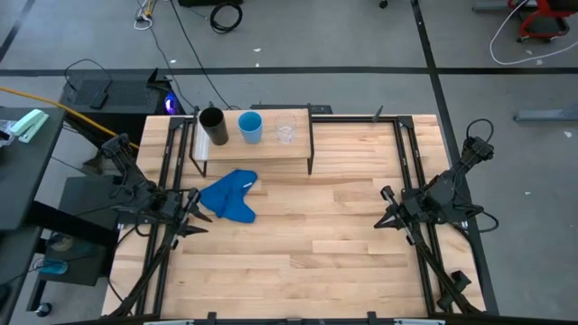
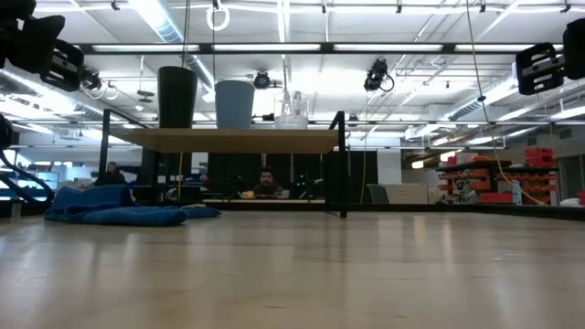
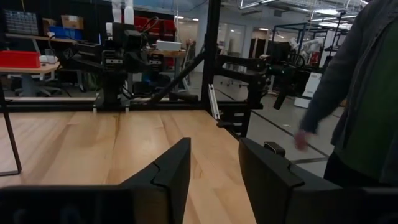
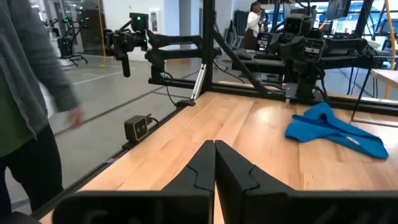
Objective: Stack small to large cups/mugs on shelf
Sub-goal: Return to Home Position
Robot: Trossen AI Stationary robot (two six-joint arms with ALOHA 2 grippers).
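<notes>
Left gripper: hung empty above the table's left edge, jaws parted to a middling gap, well apart from the cups.
Black cup: stood upright at the left end of the shelf. As the tallest, it probably tips most easily. It looked stiff and matte, so a pinch across the mid-wall should hold.
Blue cloth: lay crumpled on the table just in front of the shelf, no part of the stack.
Light blue cup: stood upright in the middle of the shelf, just beside the black one, not touching it. It was likely light and rigid, best taken across the upper wall.
Clear cup: stood upright at the right of the row. It was the smallest, probably light, smooth and slippery, perhaps fragile, so a gentle grip near the rim would suit.
Row: ran large to small from left to right, side by side, nothing nested.
Right gripper: held nothing, fingers pressed together, parked over the table's right edge.
Person: passed beyond the table's near edge, one hand low.
</notes>
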